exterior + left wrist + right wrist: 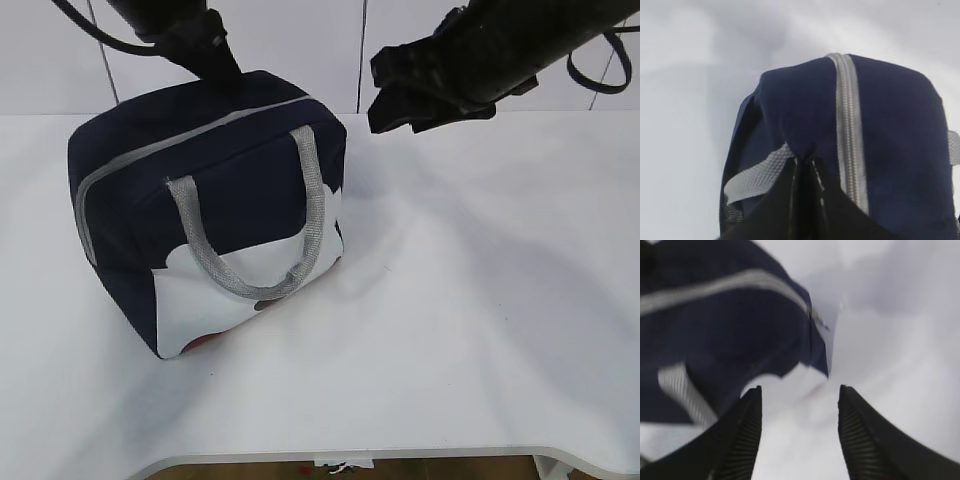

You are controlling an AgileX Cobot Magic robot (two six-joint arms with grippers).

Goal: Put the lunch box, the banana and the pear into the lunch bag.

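The navy-blue lunch bag (215, 170) stands on the white table, zipper shut, grey handles hanging over its white lower panel. My left gripper (222, 68) is shut, pinching the bag's navy fabric at its far top edge; in the left wrist view the fingers (805, 165) clamp a fold of the lunch bag (890, 140) beside the grey zipper (849, 125). My right gripper (395, 100) is open and empty, held above the table right of the bag; its view shows the lunch bag (725, 320) to its left. The lunch box, banana and pear are hidden or out of view.
The white table (480, 300) stretches right of and in front of the bag, with its front edge (400, 455) near the bottom of the exterior view. A small red patch (200, 343) shows at the bag's bottom front.
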